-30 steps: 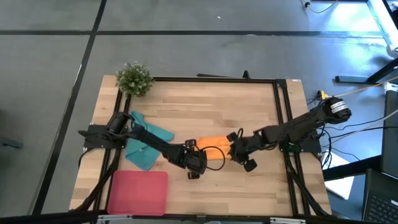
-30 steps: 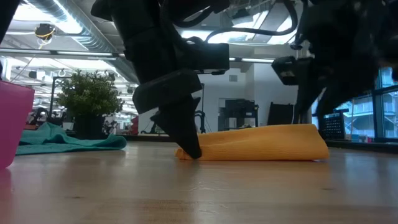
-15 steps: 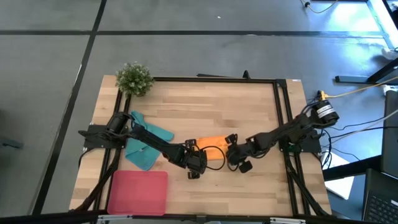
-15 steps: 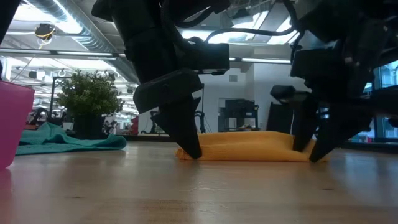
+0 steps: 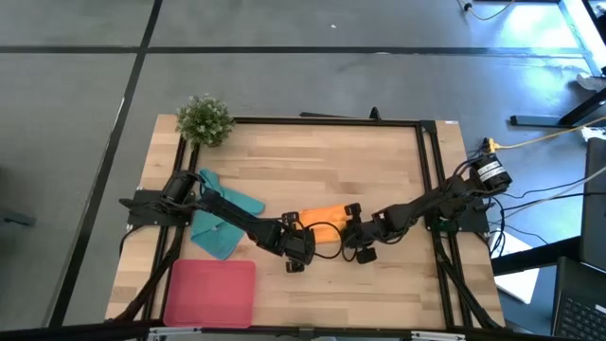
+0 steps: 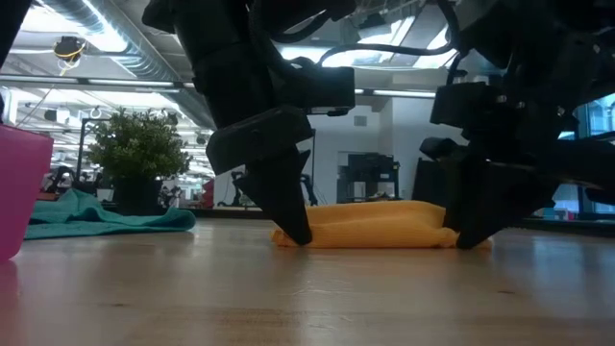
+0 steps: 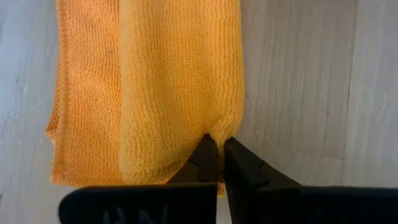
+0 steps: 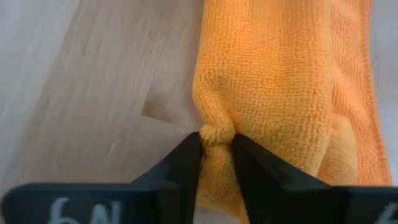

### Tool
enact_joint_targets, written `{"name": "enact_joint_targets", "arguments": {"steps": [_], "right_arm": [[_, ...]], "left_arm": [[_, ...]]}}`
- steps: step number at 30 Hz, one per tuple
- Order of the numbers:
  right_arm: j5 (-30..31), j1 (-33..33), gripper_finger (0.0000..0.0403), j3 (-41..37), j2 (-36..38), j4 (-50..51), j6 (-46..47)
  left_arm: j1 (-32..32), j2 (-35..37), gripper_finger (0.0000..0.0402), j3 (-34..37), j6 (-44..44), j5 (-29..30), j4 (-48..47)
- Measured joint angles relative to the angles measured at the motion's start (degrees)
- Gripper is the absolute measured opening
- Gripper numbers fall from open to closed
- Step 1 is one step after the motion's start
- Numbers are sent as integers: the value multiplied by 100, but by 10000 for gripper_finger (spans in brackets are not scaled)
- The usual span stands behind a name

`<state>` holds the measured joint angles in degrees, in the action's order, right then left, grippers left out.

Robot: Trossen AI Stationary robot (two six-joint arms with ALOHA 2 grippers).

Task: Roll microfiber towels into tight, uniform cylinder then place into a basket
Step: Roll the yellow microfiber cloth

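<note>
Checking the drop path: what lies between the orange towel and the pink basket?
Bare wood of the table between orange towel and basket, high view.

In the low view the pink-red plastic basket [image 6: 17,192] is cut off at the left edge, and the dark arms hide both ends of the folded orange microfiber towel [image 6: 375,223].
</note>
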<state>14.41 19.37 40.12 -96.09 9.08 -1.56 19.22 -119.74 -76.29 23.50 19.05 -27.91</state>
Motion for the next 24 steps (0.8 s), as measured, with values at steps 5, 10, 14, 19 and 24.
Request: {"name": "enact_joint_targets", "arguments": {"steps": [5, 10, 14, 19, 24], "right_arm": [[79, 56, 15, -5, -13, 21, -45], [-164, 46, 10, -4, 1, 34, -46], [-583, 41, 7, 106, 83, 285, -152], [-1537, -53, 6, 397, 177, 697, -328], [-2395, -358, 6, 597, 179, 886, -341]], "left_arm": [[15, 0, 0, 0, -1, -7, -4], [4, 4, 0, -1, 10, -92, -36], [-58, 17, 0, -4, 34, -319, -63], [-142, 24, 0, -14, 31, -558, -36], [-205, 26, 0, -17, -8, -766, -4]]}}
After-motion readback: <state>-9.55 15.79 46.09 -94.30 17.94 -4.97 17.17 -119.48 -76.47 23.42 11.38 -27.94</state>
